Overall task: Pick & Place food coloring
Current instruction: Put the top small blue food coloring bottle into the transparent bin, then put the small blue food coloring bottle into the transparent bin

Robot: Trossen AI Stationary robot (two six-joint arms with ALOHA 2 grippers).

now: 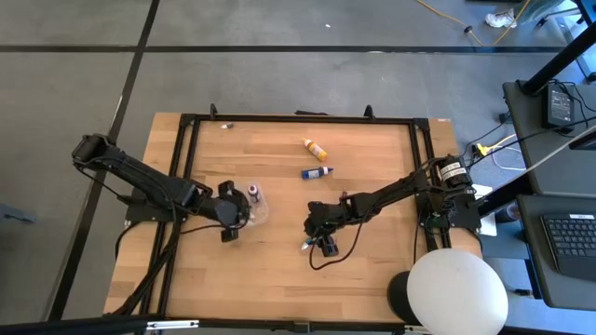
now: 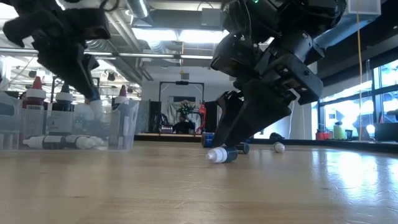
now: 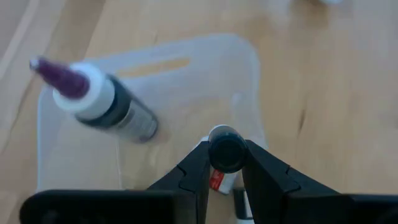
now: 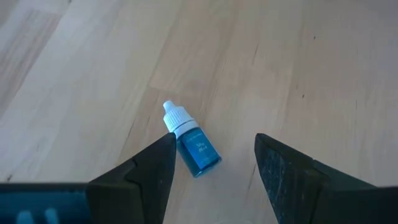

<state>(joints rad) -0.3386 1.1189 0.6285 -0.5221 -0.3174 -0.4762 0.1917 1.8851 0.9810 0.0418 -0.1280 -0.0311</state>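
Observation:
A clear plastic tray [image 1: 255, 203] stands left of the table's middle, and a larger dark bottle with a purple tip [image 3: 102, 106] stands in it. My left gripper [image 3: 225, 155] hangs over the tray's near rim, shut on a tiny food coloring bottle [image 3: 224, 152] with a dark round end. My right gripper [image 4: 214, 155] stands open at the table's middle [image 1: 321, 240]. A small blue bottle with a white cap [image 4: 193, 148] lies flat on the wood between its fingers, close beside one finger; whether it touches, I cannot tell. My left gripper pinches the tiny bottle between its two fingers [image 3: 199, 165], one on each side of its dark round end [image 3: 225, 151]. The fingers slant down from the table's left. The bottle is lifted clear above the tray, with another, red-labelled bottle [image 3: 215, 180] lying beneath.
A yellow bottle [image 1: 315, 149] and a blue bottle [image 1: 318, 172] lie on the wood toward the far side. A small piece [image 1: 226, 124] lies at the far left by the black frame. In the low view the tray [image 2: 68, 127] holds several bottles.

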